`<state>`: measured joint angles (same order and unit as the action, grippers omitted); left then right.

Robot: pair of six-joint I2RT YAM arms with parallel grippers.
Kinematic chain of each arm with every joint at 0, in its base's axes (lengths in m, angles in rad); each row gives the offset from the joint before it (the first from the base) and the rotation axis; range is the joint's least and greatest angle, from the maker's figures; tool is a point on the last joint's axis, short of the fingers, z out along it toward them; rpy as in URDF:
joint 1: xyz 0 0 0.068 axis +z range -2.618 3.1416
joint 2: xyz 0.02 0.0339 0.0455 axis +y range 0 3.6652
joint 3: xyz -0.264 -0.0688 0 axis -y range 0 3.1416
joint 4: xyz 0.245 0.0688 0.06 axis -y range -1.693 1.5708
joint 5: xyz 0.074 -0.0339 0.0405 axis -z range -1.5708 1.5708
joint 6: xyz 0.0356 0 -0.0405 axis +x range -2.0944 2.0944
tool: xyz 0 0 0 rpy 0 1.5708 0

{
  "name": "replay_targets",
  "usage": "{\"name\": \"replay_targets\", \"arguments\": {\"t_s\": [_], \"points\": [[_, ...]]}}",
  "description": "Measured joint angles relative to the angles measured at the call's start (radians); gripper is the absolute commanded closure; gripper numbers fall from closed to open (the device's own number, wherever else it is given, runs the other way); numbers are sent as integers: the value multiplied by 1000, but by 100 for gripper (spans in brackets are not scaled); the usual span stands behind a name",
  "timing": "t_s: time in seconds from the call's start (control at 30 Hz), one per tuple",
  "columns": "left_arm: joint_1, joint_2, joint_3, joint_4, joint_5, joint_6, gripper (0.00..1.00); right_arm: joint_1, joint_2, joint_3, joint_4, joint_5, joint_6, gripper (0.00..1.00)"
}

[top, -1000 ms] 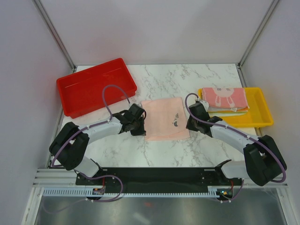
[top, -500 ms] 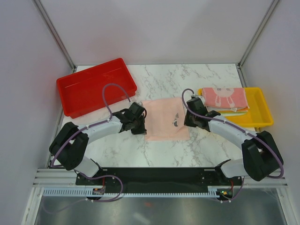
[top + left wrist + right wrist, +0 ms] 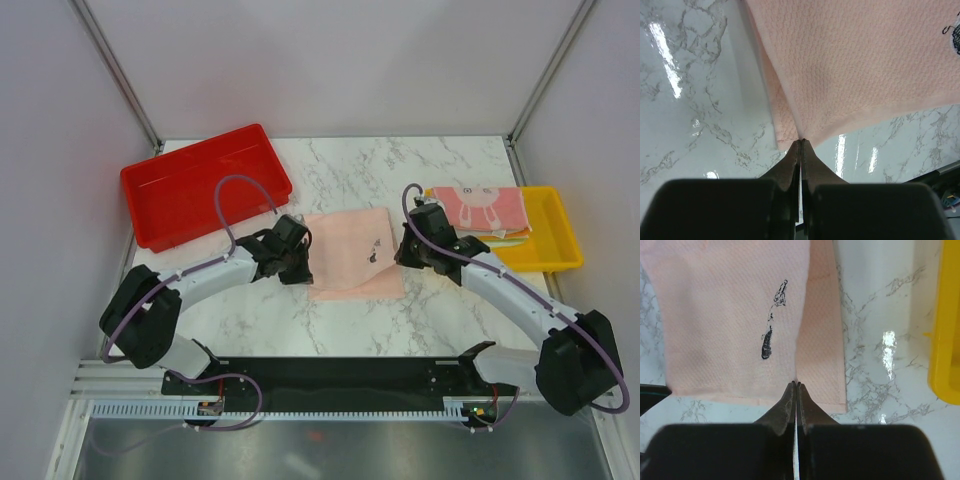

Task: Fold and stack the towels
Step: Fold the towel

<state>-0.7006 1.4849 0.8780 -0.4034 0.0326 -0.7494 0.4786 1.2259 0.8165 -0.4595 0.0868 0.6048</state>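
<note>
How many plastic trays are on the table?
2. The red tray is at the back left. The yellow tray is on the right, holding a stack of towels.

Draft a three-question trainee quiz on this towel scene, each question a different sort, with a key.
1. True or false: the left hand is shut on the peach towel.
2. The bunny towel lies: A) in the red tray, B) in the yellow tray, C) on the bare marble.
3. Fill in: the peach towel's small dark print sits nearer the ___ hand.
Key: 1 true; 2 B; 3 right hand.
</note>
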Motion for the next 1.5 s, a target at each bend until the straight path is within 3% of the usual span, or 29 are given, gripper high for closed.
{"name": "replay_targets", "arguments": {"t_s": [0.1, 0.23, 0.4, 0.6, 0.83, 1.0, 1.17, 1.5], "points": [[0, -2, -10, -5, 5, 0, 98, 0, -44, -27, 6, -22, 4, 100], [0, -5, -77, 17, 23, 0, 98, 2, -160, -218, 71, -44, 32, 100], [-2, 0, -126, 20, 31, 0, 98, 3, -163, -376, 107, -60, 67, 100], [-3, 3, -118, 19, 27, 1, 98, 3, -163, -374, 145, -51, 77, 100], [-3, -47, -43, -31, 22, 10, 98, 3, -216, -248, 80, -39, 75, 100], [-4, -72, -103, 8, 25, 10, 98, 3, -341, -368, 82, -52, 100, 100], [-10, -39, -180, 34, 42, 10, 98, 7, -355, -495, 90, -98, 144, 100], [-11, -43, -191, 66, 50, 10, 98, 6, -362, -510, 106, -107, 169, 100]]}}
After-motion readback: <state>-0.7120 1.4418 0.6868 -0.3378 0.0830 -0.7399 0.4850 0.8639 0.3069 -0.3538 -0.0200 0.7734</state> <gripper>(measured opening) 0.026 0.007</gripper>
